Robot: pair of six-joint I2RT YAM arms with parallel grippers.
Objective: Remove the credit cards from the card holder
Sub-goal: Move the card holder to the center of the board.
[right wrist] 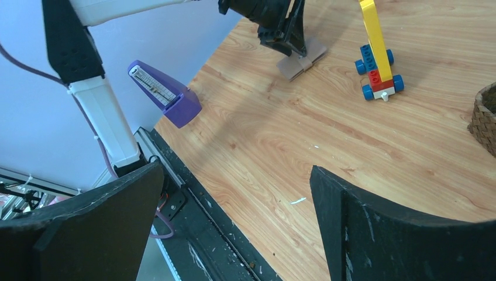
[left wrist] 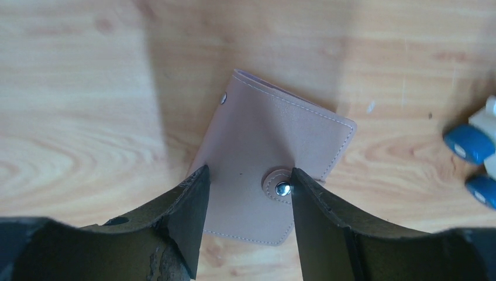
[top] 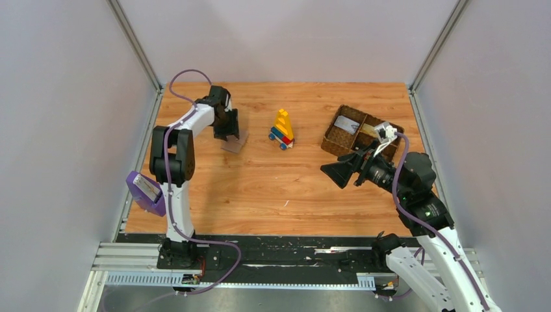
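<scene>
Nearest the bases, the right gripper (top: pixel 338 174) hangs over the table (top: pixel 260 195) with its fingers spread wide and nothing between them; its own camera shows bare wood and the table's black front rail in the gap (right wrist: pixel 234 170). That camera also catches the purple wedge (right wrist: pixel 166 93) at the table's left edge, a scale on its slanted face that is too small to read from the top view (top: pixel 146 193). Farther back on the left, the left gripper (top: pixel 232 136) stands over the card holder (top: pixel 235 143), which lies flat and shut on the wood. From above, the holder is a small brownish patch half hidden by the arm. The left wrist view shows it whole, pinkish with stitched edges and a round snap tab (left wrist: pixel 275 146). There the gripper is open (left wrist: pixel 245 193), one finger at the holder's left edge and the other just beside the snap; I cannot tell whether they touch it. The brick toy (top: pixel 282 129) stands between the holder and the basket (top: pixel 333 144), with only its blue wheels (left wrist: pixel 471 146) showing at the left wrist view's edge. In the basket, far right, lie a grey-white card (top: pixel 349 125) and what looks like a tan card (top: pixel 368 130). The right arm covers part of the basket, and the right wrist view cuts it to a corner (right wrist: pixel 482 120).
</scene>
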